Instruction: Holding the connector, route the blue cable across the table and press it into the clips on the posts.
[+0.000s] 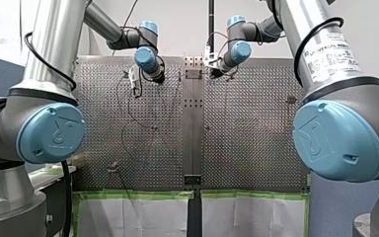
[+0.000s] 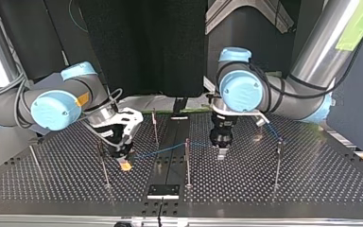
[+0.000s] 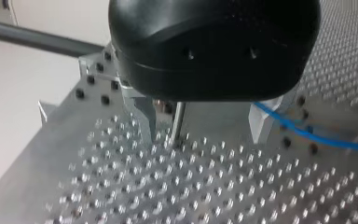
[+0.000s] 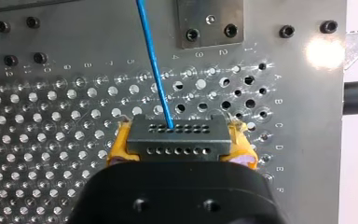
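Observation:
A blue cable (image 4: 153,63) leaves a grey connector (image 4: 177,137), and my right gripper (image 4: 179,149) is shut on that connector with its yellow pads (image 4: 116,147). In the top view this gripper (image 2: 125,164) hovers low beside a thin post (image 2: 103,163), and the cable (image 2: 160,150) runs from it to the middle post (image 2: 187,158) and on towards my left gripper (image 2: 222,152). My left gripper (image 3: 203,133) stands open just above the plate, with a thin post (image 3: 177,122) between its metal fingers (image 3: 144,116). The cable (image 3: 317,139) passes outside one finger, held by nothing there.
More thin posts stand on the perforated table (image 2: 312,184): one at the top view's right (image 2: 277,163), one at the back (image 2: 155,125), one at the far left (image 2: 34,156). A dark centre strip with a bolted plate (image 2: 163,190) divides the table.

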